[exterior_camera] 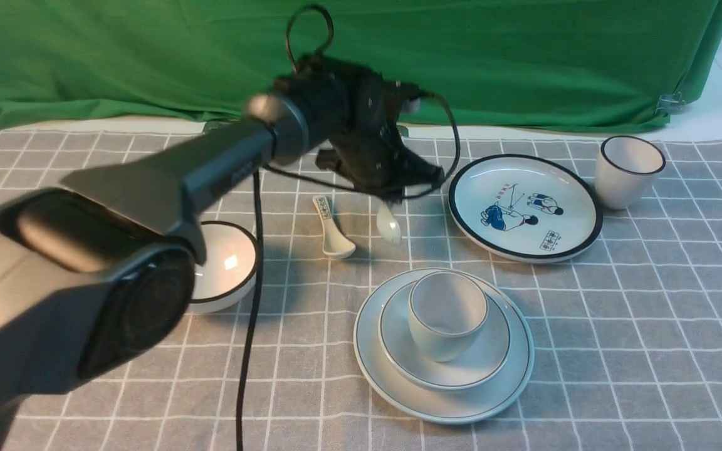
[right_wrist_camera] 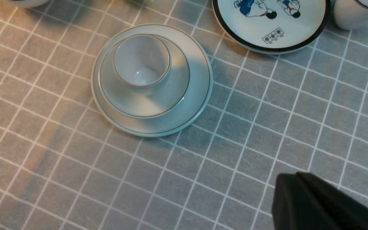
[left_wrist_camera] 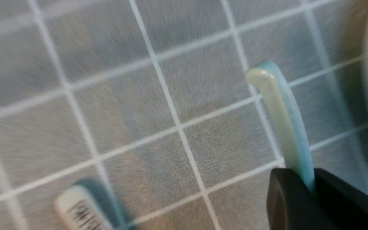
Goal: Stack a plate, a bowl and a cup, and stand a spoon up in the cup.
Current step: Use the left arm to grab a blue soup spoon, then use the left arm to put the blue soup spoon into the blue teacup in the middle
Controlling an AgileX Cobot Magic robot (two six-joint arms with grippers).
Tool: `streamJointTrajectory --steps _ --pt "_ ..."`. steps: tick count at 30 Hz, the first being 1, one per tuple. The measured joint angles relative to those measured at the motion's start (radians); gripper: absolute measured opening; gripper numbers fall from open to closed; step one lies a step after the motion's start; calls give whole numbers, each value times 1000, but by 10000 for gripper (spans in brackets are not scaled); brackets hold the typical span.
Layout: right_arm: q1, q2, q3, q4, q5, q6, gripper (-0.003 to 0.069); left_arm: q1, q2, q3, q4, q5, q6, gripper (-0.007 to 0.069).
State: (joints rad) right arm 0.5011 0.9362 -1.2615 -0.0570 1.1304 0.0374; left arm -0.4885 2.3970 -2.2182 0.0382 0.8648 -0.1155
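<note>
Between the left jaws, the spoon (left_wrist_camera: 279,121) sits pinched tight

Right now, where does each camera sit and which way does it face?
Front: between the arms, facing forward toward the green backdrop; the left arm shows.
Left wrist: on that arm, looking down at the checked cloth; its jaws grip the spoon.
Right wrist: on the right arm, looking down at the cup, bowl and plate stack; its jaws' tip shows.
Shared: front and right wrist both show that stack and the picture plate.
</note>
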Motion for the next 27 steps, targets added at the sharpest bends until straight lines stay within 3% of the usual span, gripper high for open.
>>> streamJointTrajectory --steps 6,11,13,18,19,22,25,27 --pt "0 0 0 0 -1 0 20 -3 -191 8 13 50 21 28" --pt "0 0 1 -1 -1 -2 20 -46 -386 182 13 -4 59 28" --pt "0 0 1 -2 -1 -13 20 -80 -490 345 13 -117 61 28" --pt "0 0 2 -3 -3 -37 20 -153 -717 815 9 -623 57 29" --pt "0 0 2 -3 -7 -37 20 -162 -769 979 9 -833 55 29" --pt "0 0 2 -3 -25 -50 20 -163 -821 1225 9 -1176 51 29" --pt "0 0 2 -4 -41 -50 20 -162 -829 1354 22 -1418 49 29" --pt "0 0 2 -4 -50 -50 20 -162 -828 1382 59 -1467 49 29"
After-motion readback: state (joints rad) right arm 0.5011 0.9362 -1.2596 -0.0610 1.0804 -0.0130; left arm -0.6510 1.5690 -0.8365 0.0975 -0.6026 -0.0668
